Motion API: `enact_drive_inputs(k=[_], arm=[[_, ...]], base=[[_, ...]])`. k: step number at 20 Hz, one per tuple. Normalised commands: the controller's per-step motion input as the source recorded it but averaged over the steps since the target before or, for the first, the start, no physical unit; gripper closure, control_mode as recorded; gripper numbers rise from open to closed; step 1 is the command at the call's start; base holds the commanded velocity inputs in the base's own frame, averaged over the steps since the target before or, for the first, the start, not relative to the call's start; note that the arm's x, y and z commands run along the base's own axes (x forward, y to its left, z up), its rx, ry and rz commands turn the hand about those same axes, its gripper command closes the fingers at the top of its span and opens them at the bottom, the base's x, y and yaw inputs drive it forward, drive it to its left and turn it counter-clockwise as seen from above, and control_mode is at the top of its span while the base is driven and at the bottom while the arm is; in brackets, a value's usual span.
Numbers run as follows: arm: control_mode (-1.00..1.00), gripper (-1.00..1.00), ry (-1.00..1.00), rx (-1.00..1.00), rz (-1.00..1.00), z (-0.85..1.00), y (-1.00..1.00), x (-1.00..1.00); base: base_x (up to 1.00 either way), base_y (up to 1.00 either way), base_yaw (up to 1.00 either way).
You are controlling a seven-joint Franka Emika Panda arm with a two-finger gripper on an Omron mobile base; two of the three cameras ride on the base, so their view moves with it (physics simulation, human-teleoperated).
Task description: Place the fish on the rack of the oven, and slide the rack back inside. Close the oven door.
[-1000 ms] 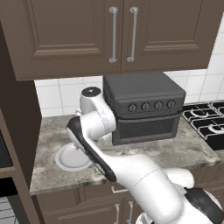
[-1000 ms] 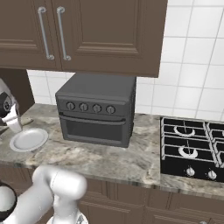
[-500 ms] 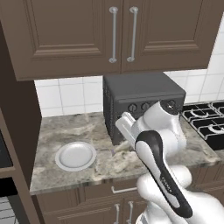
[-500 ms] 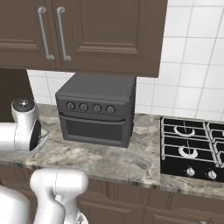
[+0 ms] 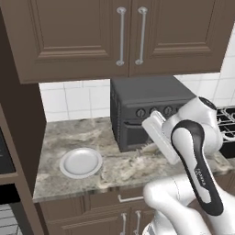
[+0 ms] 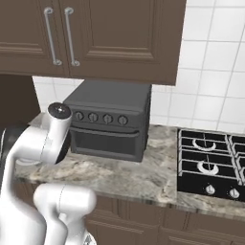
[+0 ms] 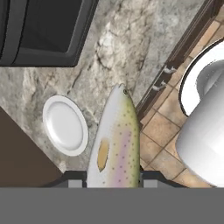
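Fish [image 7: 114,142] pinched in our gripper [image 7: 113,178], hanging over counter [image 7: 131,48] w/ white plate [image 7: 64,125] below-left.

You've got the fish [image 7: 114,144] right in the hand view: slim and pale, yellow-green along its back, a pinkish band down its side, small dark speckles, an orange fin patch. It stretches away from the camera, head at the far end, dark eye showing, up in the air above the surface.

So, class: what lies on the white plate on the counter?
Nothing lies on the plate; its surface is bare. The fish is held in the gripper above.
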Motion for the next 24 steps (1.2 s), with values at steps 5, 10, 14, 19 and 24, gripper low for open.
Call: enact_drive_inputs(k=[5,10,14,19,24], arm=[[1.00,1.00,0.00,0.00,0.00,0.00,0.00,0.00],[1.00,1.00,0.00,0.00,0.00,0.00,0.00,0.00],[1.00,1.00,0.00,0.00,0.00,0.00,0.00,0.00],[1.00,1.00,0.00,0.00,0.00,0.00,0.00,0.00],[1.00,1.00,0.00,0.00,0.00,0.00,0.00,0.00]], base=[[-0.34,0.12,0.46],[-0.31,0.33,0.72],[-0.01,0.68,0.65],[-0.02,0.73,0.47],[-0.15,0.58,0.39]])
